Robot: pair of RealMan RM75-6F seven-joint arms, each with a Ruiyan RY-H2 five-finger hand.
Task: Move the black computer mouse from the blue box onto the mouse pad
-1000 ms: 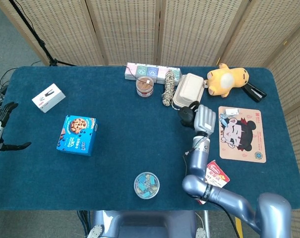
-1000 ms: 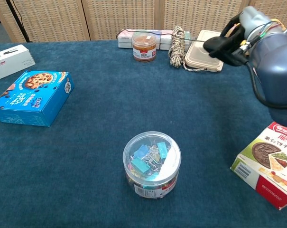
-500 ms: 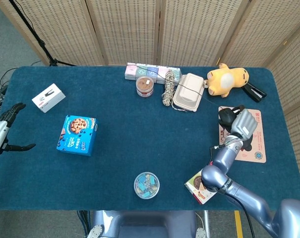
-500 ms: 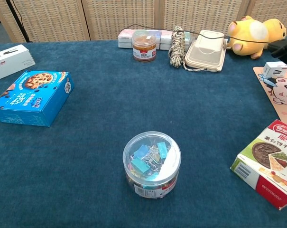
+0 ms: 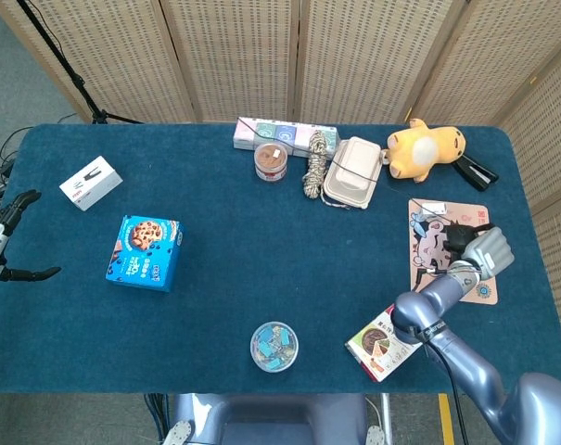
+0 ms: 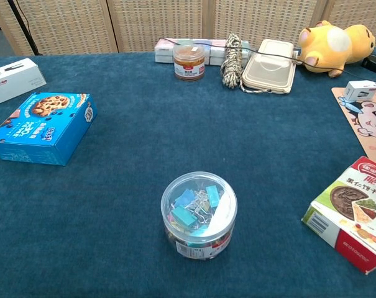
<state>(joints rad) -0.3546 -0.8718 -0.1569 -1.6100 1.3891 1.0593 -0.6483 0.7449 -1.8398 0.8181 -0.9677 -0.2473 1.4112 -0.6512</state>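
The black computer mouse (image 5: 459, 239) sits low over the cartoon-printed mouse pad (image 5: 430, 247), gripped by my right hand (image 5: 485, 252), whose fingers curl over it from the right. I cannot tell whether the mouse touches the pad. Its thin cable (image 5: 354, 167) trails back across the beige container. The blue cookie box (image 5: 146, 252) lies at the left of the table with nothing on top, also visible in the chest view (image 6: 41, 127). My left hand (image 5: 4, 246) hangs off the table's left edge, fingers apart and holding nothing. Only the pad's edge (image 6: 363, 118) appears in the chest view.
A jar of binder clips (image 6: 199, 214) stands front centre, a red snack box (image 6: 355, 214) front right. Along the back are a long pastel box, a brown jar (image 5: 272, 162), a rope coil (image 5: 313, 165), a beige container (image 5: 352, 174) and a yellow plush (image 5: 424, 148). A small white box (image 5: 90, 182) lies far left.
My right hand carried the mouse from near the beige container rightward and toward the front, down over the mouse pad. It left the chest view. The left hand shifted slightly.
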